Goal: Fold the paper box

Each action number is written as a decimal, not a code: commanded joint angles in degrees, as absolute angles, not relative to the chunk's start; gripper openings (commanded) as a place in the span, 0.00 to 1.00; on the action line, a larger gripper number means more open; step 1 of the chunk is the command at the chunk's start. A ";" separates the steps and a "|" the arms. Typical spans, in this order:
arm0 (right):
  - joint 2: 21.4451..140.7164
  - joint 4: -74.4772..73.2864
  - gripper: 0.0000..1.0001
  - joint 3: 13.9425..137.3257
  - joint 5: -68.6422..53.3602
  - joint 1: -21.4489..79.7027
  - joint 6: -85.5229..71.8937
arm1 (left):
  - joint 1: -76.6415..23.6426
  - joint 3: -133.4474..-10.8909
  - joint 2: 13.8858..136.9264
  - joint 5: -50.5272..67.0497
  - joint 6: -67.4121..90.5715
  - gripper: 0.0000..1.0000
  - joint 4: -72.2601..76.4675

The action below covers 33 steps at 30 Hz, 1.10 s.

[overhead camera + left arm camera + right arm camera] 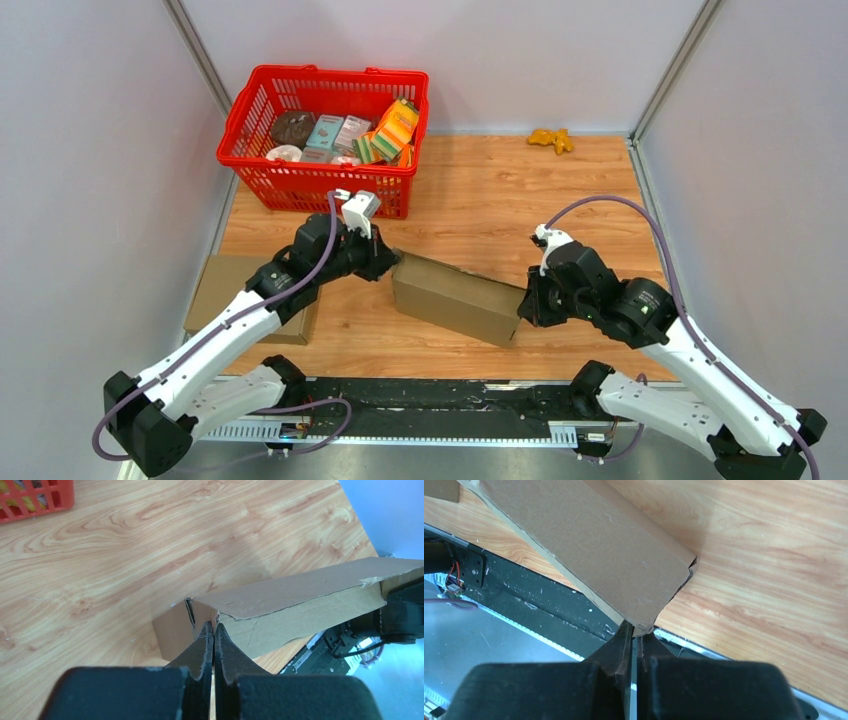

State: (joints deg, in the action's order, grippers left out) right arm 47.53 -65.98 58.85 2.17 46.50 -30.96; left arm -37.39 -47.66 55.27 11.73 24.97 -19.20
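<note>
**Both end effectors pinching the paper box, one at each end**

From the top camera you are seeing the paper box (458, 298) held long and closed above the wooden surface (480, 205), on the arm side of the red basket (300, 186). The left end effector (386, 262) is meeting the box end nearer the basket, and the right end effector (522, 302) is meeting the end farther from it. That view is not showing you how the fingers stand.

The wrist cameras are filling that in. In the left one, the left end effector (214, 628) is squeezing its dark fingers together on a flap edge at the box corner, where the brown cardboard is looking torn and ragged. In the right one, the right end effector (634, 632) is clamping the lower corner of the box, with only a thin slit showing between its fingers.

The cardboard is reading as matte and plain, with sharp creases. The basket is showing as plastic lattice holding small packages. The top view is showing you a flat cardboard piece (232, 290), on the basket's near left.
</note>
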 commanded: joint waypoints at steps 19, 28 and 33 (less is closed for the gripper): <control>49.21 -69.17 0.39 61.34 8.00 46.85 -33.05 | -42.18 -42.01 50.98 4.57 23.64 0.00 -27.15; 52.12 -67.33 0.44 67.24 9.66 46.85 -30.77 | -42.71 -43.15 50.54 3.08 23.20 0.00 -28.65; 52.65 -65.92 0.15 66.10 10.64 46.85 -30.94 | -42.63 -43.50 50.89 2.81 23.20 0.00 -28.83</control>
State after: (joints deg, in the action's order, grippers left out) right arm 52.29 -67.48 65.17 8.64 46.48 -31.38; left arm -42.00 -43.57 49.63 2.35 24.14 -20.86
